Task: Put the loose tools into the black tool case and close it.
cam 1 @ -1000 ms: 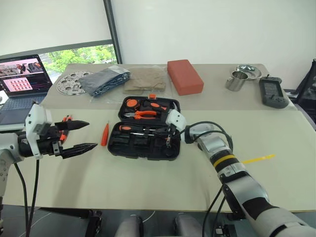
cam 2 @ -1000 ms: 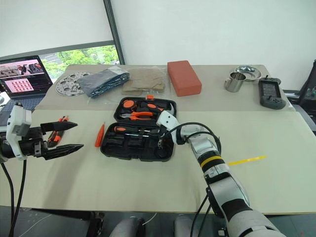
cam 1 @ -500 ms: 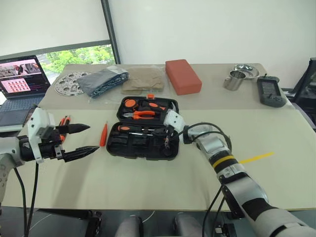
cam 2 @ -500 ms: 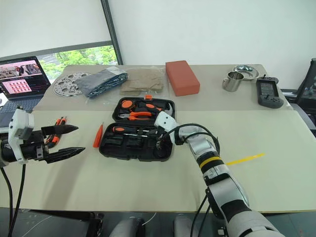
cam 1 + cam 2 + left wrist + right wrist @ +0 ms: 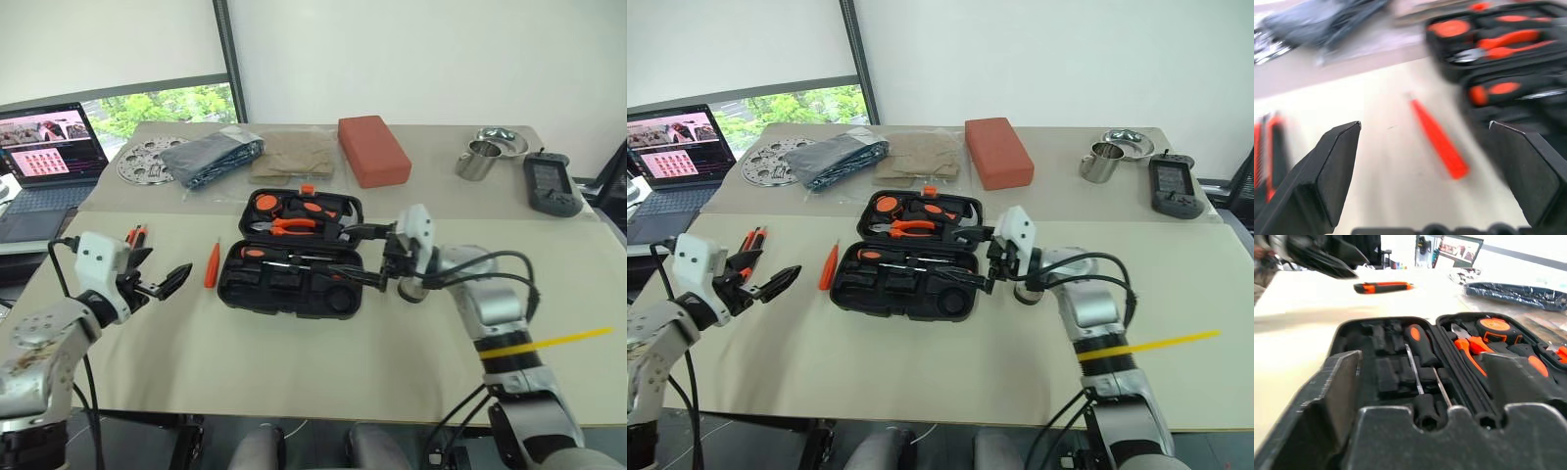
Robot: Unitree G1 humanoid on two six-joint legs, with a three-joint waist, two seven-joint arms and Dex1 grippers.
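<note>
Open tool case (image 5: 294, 269) sits mid-worktop (image 5: 294, 352), orange screwdriver (image 5: 209, 264) just left of it. Both grippers, left (image 5: 167, 284) and right (image 5: 367, 257), have fingers spread wide, holding nothing. Laptop (image 5: 44, 147), red block (image 5: 372, 150), metal cups (image 5: 485, 152) behind.

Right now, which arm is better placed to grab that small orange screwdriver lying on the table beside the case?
Probably left. The left gripper hovers open on the small orange screwdriver's side of the black tool case, while the right gripper is open across the case.

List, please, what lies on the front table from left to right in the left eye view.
Left gripper → small orange screwdriver → open black tool case → right gripper.
</note>
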